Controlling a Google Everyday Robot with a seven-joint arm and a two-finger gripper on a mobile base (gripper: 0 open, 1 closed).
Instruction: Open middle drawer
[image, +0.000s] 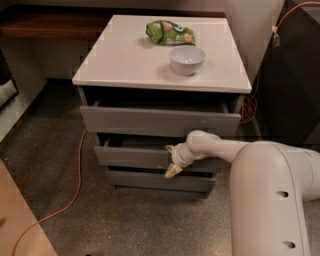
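The middle drawer (130, 157) is the shallow grey one, second of three in a white-topped cabinet (125, 65). Its plain front stands a little way out from the cabinet, with a dark gap above it. My gripper (171, 160) is against the right half of that drawer front, spanning from its top edge to its lower edge. The white arm (270, 195) reaches in from the lower right. The taller top drawer (155, 120) is also pulled out somewhat. The lowest drawer (150, 180) sits further back.
A white bowl (187, 59) and a green snack bag (169, 32) lie on the cabinet top. An orange cable (75, 185) runs over the speckled floor at the left. A dark cabinet (295, 75) stands at the right, and a wooden shelf (45, 22) at the back left.
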